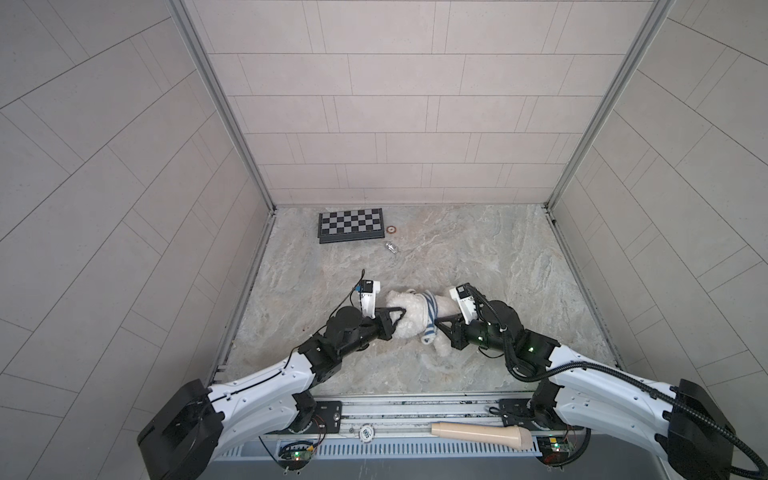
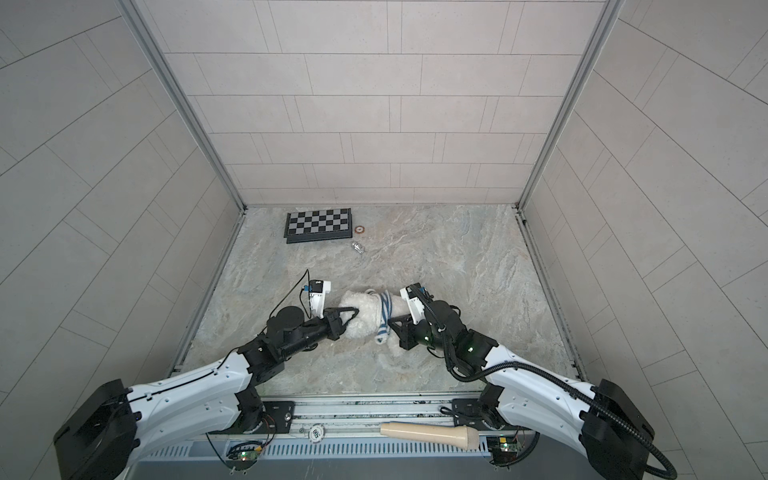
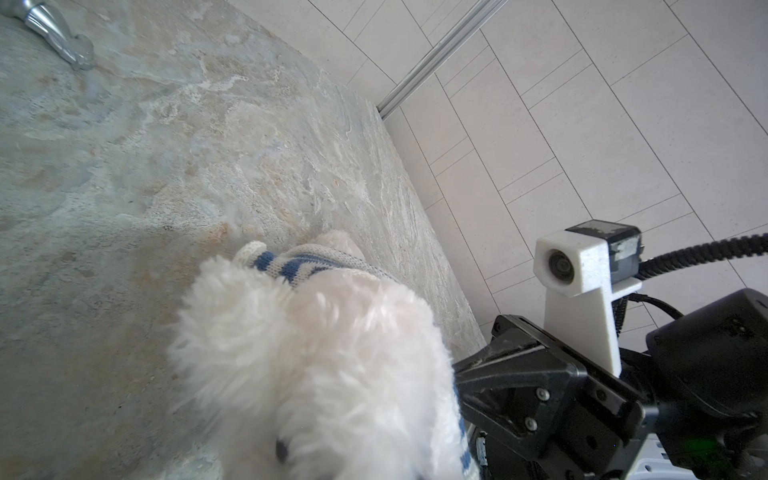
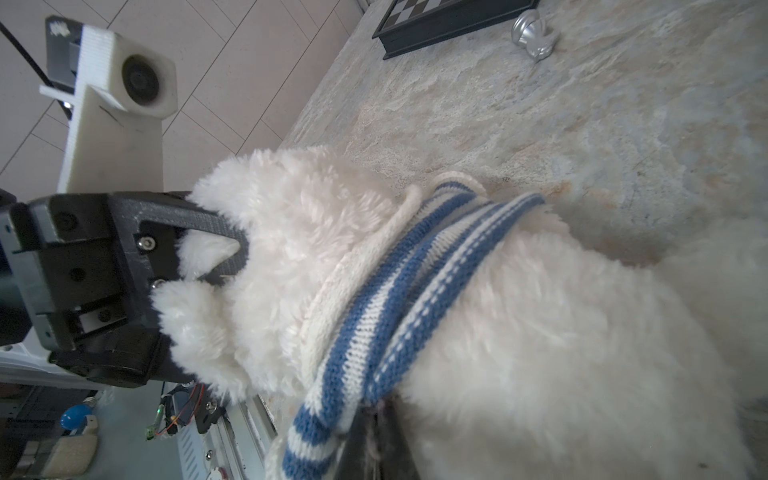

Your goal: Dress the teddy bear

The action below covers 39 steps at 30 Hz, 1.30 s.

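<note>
The fluffy white teddy bear (image 1: 446, 305) (image 2: 359, 318) lies on the marble table between my two grippers in both top views. A blue-and-white striped knitted garment (image 1: 430, 311) (image 2: 384, 309) (image 4: 399, 274) (image 3: 307, 264) is bunched in a band around its neck. My left gripper (image 1: 400, 311) (image 2: 354, 311) (image 4: 232, 249) is shut on the fur of the bear's head (image 3: 316, 365); in the left wrist view the fur hides its jaws. My right gripper (image 1: 436, 326) (image 2: 390, 322) (image 4: 374, 432) (image 3: 469, 374) is shut on the garment's near edge, beside the bear's body (image 4: 540, 332).
A folded chessboard (image 1: 351, 224) (image 2: 318, 224) lies at the back left, with a small copper ring (image 1: 391, 229) and a silver chess piece (image 1: 390, 248) (image 4: 534, 33) beside it. A beige cylinder (image 1: 482, 434) rests on the front rail. Tiled walls enclose three sides.
</note>
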Tool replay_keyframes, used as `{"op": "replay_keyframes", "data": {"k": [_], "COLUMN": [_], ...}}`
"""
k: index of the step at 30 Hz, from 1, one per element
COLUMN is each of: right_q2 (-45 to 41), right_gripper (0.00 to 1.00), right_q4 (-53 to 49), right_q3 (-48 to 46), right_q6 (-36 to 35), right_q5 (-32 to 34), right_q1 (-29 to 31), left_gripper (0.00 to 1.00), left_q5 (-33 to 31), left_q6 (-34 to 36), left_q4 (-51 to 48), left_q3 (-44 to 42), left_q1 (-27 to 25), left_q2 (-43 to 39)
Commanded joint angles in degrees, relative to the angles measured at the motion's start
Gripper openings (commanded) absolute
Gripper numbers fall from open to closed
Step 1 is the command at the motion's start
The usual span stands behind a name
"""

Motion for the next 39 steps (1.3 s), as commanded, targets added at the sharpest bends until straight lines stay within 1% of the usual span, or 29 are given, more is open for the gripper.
{"op": "replay_keyframes", "data": {"k": [1,4,6,9,12,14,16,20,22,27,31,35,39], "right_q2": [-2.26,-4.28,-5.15,-5.06,-4.13,-4.01,-5.02,-7.69,-7.97,-9.89,-12.32,-15.11,-15.45], "right_gripper": [0.00,0.00,0.00,0.00,0.00,0.00,0.00,0.00,0.00,0.00,0.00,0.00,0.00], "right_q4": [-0.76,-1.76,-3.34,-3.44,-1.40,-1.29,-2.83,-9.02,-10.79,-12.76,-16.74,-18.52,-19.47], "right_q3": [-0.76,-1.16,-0.98,-1.13,-2.31,-3.38,-4.41,-5.46,-6.20,-9.34,-10.79,-11.13,-11.03], "right_q6": [-0.09,-1.27,-2.35,-2.59,-1.14,-0.46,-0.36,-1.32,-1.64,-0.41,-0.97,-1.51,-1.94], "right_q5": [1.24,0.61,-0.04,-1.73,-3.36,-2.89,-0.98,3.52,4.66,7.24,9.56,11.68,13.30], "right_q1": [0.57,1.83,3.90,6.74,8.37,8.66,8.64,8.49,8.29,7.03,4.54,2.12,0.12], "left_gripper": [0.00,0.00,0.00,0.00,0.00,0.00,0.00,0.00,0.00,0.00,0.00,0.00,0.00], "left_q5": [-1.06,-9.51,-13.90,-18.18,-20.61,-21.01,-20.74,-20.34,-20.51,-19.22,-17.81,-15.64,-12.19], "left_q6": [-2.16,-9.00,-11.76,-13.64,-14.26,-15.84,-17.17,-19.42,-19.98,-19.35,-19.27,-18.38,-18.17], "left_q4": [3.98,-1.18,-1.87,-3.51,-6.39,-5.07,-4.19,-4.55,-4.93,-7.41,-8.62,-10.44,-11.78], "left_q3": [-0.38,-0.84,-1.10,-0.31,1.28,1.06,0.93,1.01,0.99,2.30,2.23,3.17,3.34], "left_q1": [-0.38,0.03,-0.11,-0.25,-0.81,-1.00,-0.99,-1.00,-0.94,-0.15,1.22,1.76,2.97], "left_q2": [-0.78,-4.09,-6.85,-9.56,-10.43,-10.44,-10.18,-10.51,-11.24,-13.05,-14.91,-14.93,-14.54]}}
